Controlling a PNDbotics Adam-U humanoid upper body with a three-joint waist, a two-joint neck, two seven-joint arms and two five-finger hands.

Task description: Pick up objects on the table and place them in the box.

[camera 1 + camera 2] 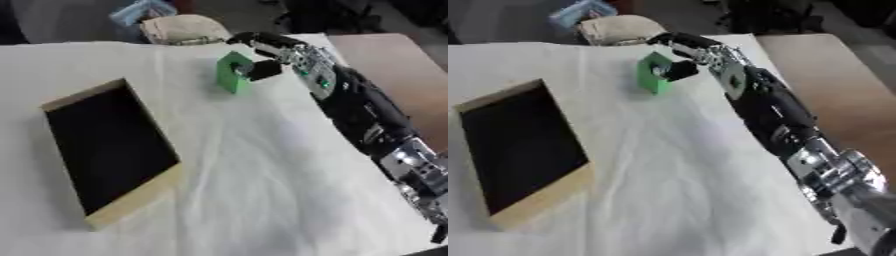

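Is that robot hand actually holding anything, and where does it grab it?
Not yet: the right hand is open, its fingers against the green block's right side.

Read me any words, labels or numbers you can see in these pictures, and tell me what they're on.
None can be read.
Green block, at the right hand: no marking shows.
Box with the dark inside: plain wood rim, no label.
White cloth on the table: blank.
Blue and white thing at the far edge: too blurred to tell if it carries print.

Blurred blue thing [140,12] at far edge.
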